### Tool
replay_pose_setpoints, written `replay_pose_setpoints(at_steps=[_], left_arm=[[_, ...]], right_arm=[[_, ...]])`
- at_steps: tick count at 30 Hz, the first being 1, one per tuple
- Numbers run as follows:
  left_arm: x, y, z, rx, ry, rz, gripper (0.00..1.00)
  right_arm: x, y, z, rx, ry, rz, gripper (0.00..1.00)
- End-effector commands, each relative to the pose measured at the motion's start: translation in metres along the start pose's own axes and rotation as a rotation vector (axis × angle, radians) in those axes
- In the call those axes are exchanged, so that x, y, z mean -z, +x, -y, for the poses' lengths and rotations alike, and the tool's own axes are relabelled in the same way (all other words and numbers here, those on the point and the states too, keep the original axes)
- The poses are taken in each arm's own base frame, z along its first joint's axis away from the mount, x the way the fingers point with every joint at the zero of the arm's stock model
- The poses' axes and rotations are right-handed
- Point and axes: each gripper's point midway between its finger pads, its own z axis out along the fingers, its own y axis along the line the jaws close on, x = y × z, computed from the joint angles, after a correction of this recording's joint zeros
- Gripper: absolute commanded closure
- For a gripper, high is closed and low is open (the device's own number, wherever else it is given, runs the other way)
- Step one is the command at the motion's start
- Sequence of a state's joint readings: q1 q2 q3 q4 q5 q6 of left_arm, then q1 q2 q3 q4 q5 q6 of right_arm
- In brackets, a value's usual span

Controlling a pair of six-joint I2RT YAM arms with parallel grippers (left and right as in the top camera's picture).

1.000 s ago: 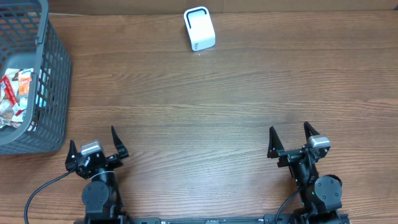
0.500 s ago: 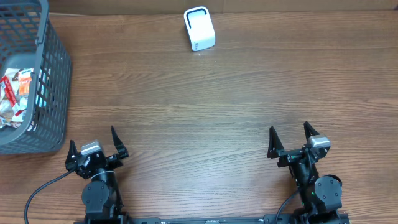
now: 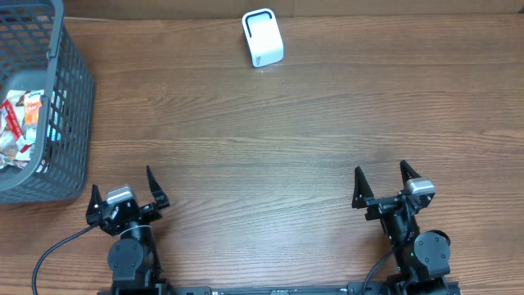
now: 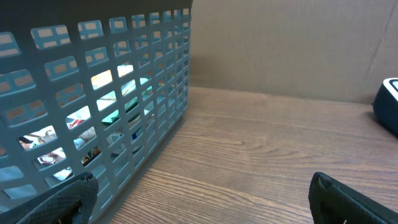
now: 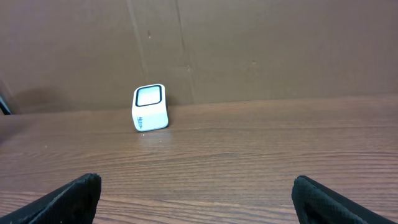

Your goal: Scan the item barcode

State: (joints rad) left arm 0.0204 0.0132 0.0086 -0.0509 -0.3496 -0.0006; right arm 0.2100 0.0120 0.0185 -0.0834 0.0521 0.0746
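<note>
Presently the left end effector (image 3: 123, 182) and right end effector (image 3: 381, 170) gape empty, scanner (image 3: 263, 38) well beyond both.

No text, brand or number can be read anywhere. A small bluish mark is printed low on the front face of the white scanner (image 5: 150, 107), just under its dark window, but it is too small to be made out. Red and orange print is seen on the packets (image 3: 20, 123) lying in the grey basket (image 3: 75, 90). From overhead it is too small to read, and through the basket's wall in the left wrist view it is broken up by the grid.
</note>
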Motion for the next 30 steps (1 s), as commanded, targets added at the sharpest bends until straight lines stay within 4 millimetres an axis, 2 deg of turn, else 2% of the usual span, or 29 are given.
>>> replay_pose_setpoints(at_steps=[1,30], left_arm=[[0.0002,-0.0005,-0.0026,0.016,-0.015,0.006,0.0],[0.0002,-0.0005,-0.0025,0.016,-0.015,0.006,0.0]], right_arm=[[-0.0001,0.0018,0.0021,0.003,0.009,0.004,0.0],[-0.0001,0.0018,0.0021,0.003,0.009,0.004,0.0]])
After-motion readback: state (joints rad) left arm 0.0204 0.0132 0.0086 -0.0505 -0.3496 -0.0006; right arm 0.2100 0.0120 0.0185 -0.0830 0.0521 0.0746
